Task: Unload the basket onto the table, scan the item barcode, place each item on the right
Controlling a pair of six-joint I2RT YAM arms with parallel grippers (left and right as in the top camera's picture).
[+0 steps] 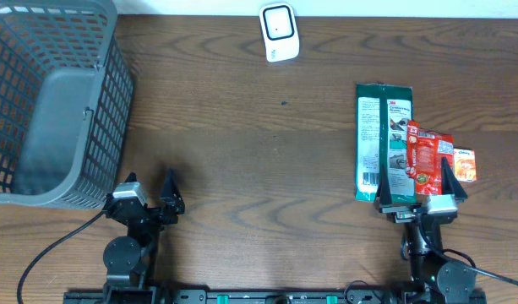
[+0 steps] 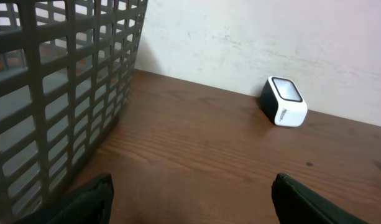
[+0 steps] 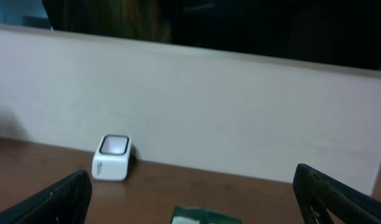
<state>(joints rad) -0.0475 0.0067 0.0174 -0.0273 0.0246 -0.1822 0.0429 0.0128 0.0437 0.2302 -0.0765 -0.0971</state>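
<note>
Overhead: left gripper (image 1: 149, 184) wide open, empty, beside basket (image 1: 56, 101). Right gripper (image 1: 416, 181) fully open, empty, over the near ends of green pack (image 1: 384, 139) and red packet (image 1: 428, 156), which overlap. Scanner (image 1: 279, 32) at the far edge, well apart.

Risks: pinching both packs at once; the flat pack sliding instead of lifting; the barcode ending up turned away from the scanner.

Left wrist: basket, scanner, dark wood table (image 2: 196, 149), pale scuffed wall (image 2: 271, 37).

Right wrist: scanner, pack edge, same wall, dark room above.
</note>
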